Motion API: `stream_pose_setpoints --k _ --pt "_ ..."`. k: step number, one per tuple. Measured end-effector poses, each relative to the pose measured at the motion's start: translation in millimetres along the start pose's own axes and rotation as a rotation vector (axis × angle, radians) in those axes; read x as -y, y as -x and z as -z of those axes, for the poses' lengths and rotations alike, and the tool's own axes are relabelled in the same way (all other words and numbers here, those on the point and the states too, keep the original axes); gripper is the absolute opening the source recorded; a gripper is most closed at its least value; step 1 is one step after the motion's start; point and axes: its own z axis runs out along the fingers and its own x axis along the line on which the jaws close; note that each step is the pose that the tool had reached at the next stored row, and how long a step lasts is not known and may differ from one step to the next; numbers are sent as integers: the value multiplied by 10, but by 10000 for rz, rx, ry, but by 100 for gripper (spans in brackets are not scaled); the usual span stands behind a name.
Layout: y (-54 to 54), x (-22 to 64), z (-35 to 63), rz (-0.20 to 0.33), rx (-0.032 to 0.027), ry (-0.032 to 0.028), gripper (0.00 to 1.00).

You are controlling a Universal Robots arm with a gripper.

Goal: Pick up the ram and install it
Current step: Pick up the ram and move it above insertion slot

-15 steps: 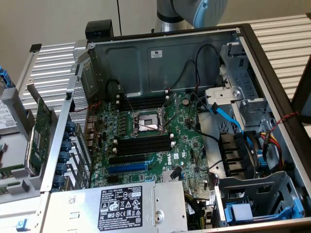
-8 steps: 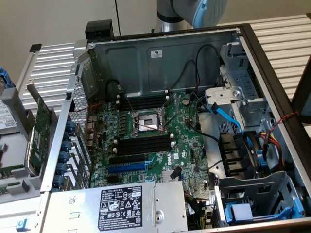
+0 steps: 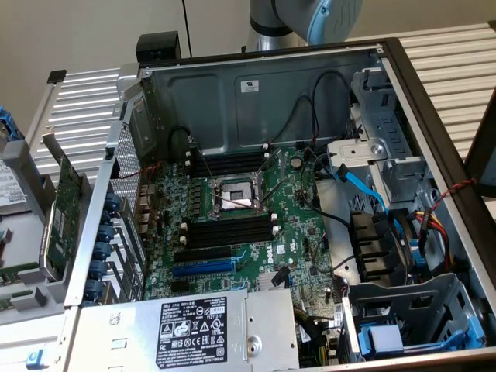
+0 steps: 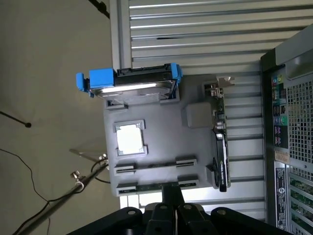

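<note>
The ram stands on edge as a thin green strip, held between two brackets of the grey parts tray. In the wrist view my gripper is shut, its black fingers pressed together with nothing between them. Their tips overlap one end of the ram in the picture, and I cannot tell whether they touch it. In the exterior view the ram shows at the tray's near end on the left. The open computer case holds the motherboard with black memory slots beside the CPU socket.
On the tray are a hard drive in a blue caddy, a CPU and a green expansion card standing on edge. The arm rises behind the case. Cables and a drive cage crowd the case's right side.
</note>
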Motion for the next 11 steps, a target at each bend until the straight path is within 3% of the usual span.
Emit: stream_pose_setpoints --k 11 --pt "-32 3 -3 91 1 -3 11"
